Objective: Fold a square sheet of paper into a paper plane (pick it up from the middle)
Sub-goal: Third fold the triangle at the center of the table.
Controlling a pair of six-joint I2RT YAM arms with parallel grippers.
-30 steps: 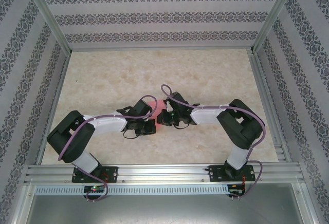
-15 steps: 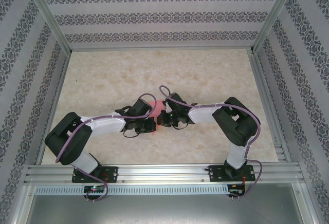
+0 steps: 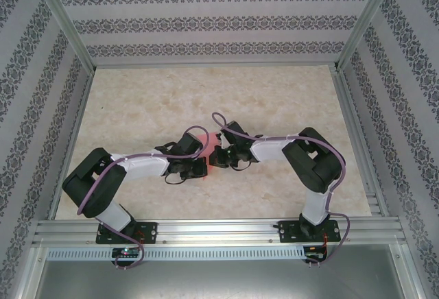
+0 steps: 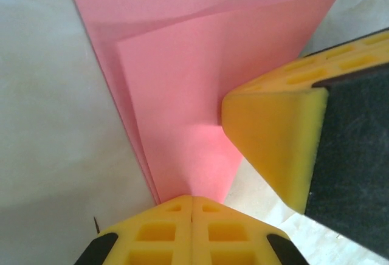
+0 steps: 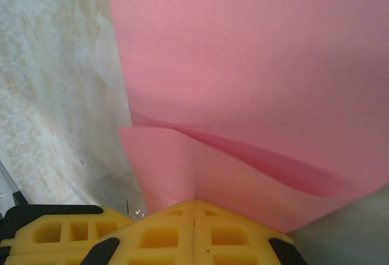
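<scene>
My left jaws and right jaws both clamp the square sheet of paper [image 4: 182, 82], folded, bulging loosely at the fold.

The scene holds two arms, the left arm [image 3: 130, 167] at lower left and the right arm [image 3: 305, 158] at lower right, two grippers, the left gripper [image 4: 192, 199] and the right gripper [image 5: 193, 204], one pink sheet of paper [image 4: 182, 89] mid-frame, and one marbled table [image 3: 151, 100].
</scene>
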